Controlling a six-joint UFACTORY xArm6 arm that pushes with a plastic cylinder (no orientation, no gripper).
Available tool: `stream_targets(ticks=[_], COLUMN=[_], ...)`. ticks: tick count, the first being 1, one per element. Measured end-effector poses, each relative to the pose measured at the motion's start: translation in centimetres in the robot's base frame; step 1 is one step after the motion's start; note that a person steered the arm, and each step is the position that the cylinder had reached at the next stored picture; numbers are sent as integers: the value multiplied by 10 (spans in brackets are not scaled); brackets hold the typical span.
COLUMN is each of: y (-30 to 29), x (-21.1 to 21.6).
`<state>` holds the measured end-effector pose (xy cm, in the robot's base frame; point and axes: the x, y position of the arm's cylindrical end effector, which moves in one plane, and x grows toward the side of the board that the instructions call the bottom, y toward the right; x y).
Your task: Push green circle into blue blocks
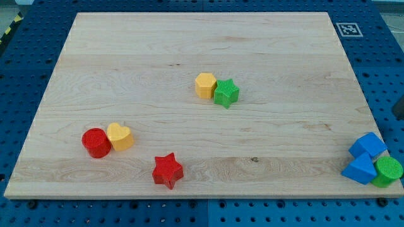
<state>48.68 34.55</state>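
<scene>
The green circle point(387, 171) sits at the board's bottom right corner, at the edge. It touches the lower blue block point(360, 169) on its left. A second blue block point(368, 145) lies just above and touches the lower one. My tip does not show clearly. A dark shape point(399, 107) at the view's right edge, above the blue blocks, may be part of the rod.
A yellow block point(205, 84) and a green star point(226, 93) touch near the board's middle. A red circle point(96, 142) and a yellow heart point(120, 136) touch at the lower left. A red star point(167, 170) lies near the bottom edge.
</scene>
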Motion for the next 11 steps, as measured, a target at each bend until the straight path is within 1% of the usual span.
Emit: stream_targets(ticks=[1,2,3,5,7,9,10,11], y=[0,-1,-10,-72,-73,-73,-73,-76], x=[36,108,128,131,96,103,98,77])
